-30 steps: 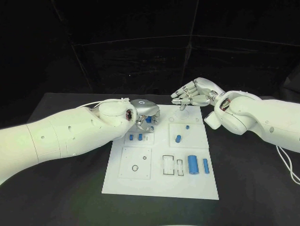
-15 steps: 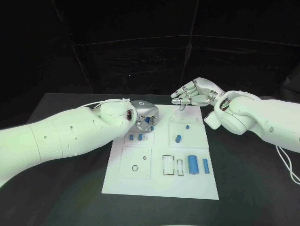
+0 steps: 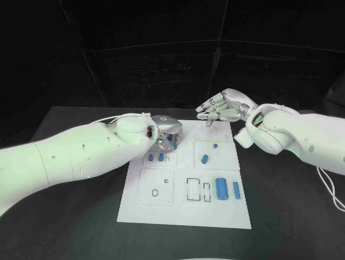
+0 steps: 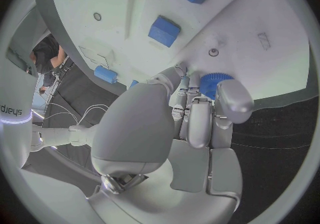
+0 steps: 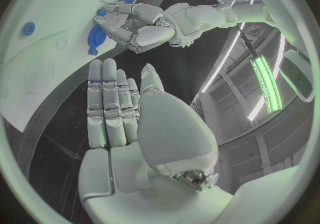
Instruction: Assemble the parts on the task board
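The white task board (image 3: 184, 208) lies in the middle of the table. My left hand (image 3: 167, 132) hovers low over its far left corner and pinches a round blue ribbed part (image 4: 212, 82) between thumb and fingers, close to the board (image 4: 106, 0) and near a small hole (image 4: 213, 52). The right wrist view shows that hand (image 5: 136, 26) and the blue part (image 5: 96, 36) from the side. My right hand (image 3: 222, 109) hangs in the air above the board's far edge, fingers close together, holding nothing (image 5: 123, 122).
Two blue blocks (image 3: 155, 157) stand just nearer than my left hand. Small blue pieces (image 3: 206, 159) sit in the far right field, and two blue bars (image 3: 229, 190) beside two outlined slots (image 3: 207, 192) lie nearer. Dark table (image 3: 297, 216) surrounds the board.
My left hand's fingers have shifted slightly around the blue part and sunk a little toward the board. The right hand stays where it was.
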Tool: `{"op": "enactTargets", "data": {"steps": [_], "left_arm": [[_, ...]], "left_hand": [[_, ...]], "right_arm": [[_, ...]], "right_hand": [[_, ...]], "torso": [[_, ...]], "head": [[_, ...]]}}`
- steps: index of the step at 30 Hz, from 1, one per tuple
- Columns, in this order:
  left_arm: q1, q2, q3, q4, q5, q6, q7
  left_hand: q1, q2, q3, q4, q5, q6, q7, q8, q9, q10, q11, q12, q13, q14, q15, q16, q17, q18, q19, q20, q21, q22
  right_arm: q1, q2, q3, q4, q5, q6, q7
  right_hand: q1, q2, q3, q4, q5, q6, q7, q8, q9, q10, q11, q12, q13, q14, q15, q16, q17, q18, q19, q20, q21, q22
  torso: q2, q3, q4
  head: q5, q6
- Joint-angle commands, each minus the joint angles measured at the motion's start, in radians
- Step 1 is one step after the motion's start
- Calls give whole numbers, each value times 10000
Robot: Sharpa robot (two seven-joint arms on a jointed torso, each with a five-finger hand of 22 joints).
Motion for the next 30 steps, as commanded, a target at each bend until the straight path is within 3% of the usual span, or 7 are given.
{"op": "enactTargets", "data": {"steps": [1, 14, 30], "left_arm": [[-21, 12, -4, 25, -65, 175, 112], [-30, 11, -4, 8, -64, 191, 93], [-37, 26, -3, -9, -57, -183, 216]], "left_hand": [[-118, -27, 96, -14, -53, 65, 12, -100, -15, 114, 11, -75, -26, 345, -71, 36, -27, -199, 39, -30, 79, 48], [-275, -206, 345, -121, -78, -237, 45, -571, -52, 134, 56, -448, -61, 333, -41, 38, -119, -210, 9, -15, 135, 150], [-361, 149, 958, -301, -148, 729, -70, -500, 92, 1149, -136, -722, -9, 376, -186, 106, -138, -237, 57, -110, 337, 393]], "right_arm": [[17, 11, 6, 25, -14, -26, 60], [17, 17, 6, 26, -36, -19, 52], [17, 25, 6, 22, -42, -22, 51]], "right_hand": [[-40, 6, -8, -42, 59, -45, -1, 8, -4, -61, 7, -30, -12, -43, -13, -53, -16, 40, 7, 90, -60, -11], [-40, 6, -8, -42, 59, -45, -1, 8, -4, -61, 7, -30, -12, -43, -13, -53, -16, 40, 7, 90, -60, -11], [-32, 25, -4, -55, 63, -44, -1, 12, -3, -60, 6, -27, -23, -35, -14, -71, -19, 41, 18, 91, -77, -23]], "torso": [[-3, 1, 6], [-4, 0, 1], [-3, 0, 2]], "head": [[7, -8], [6, -3], [-8, -15]]}}
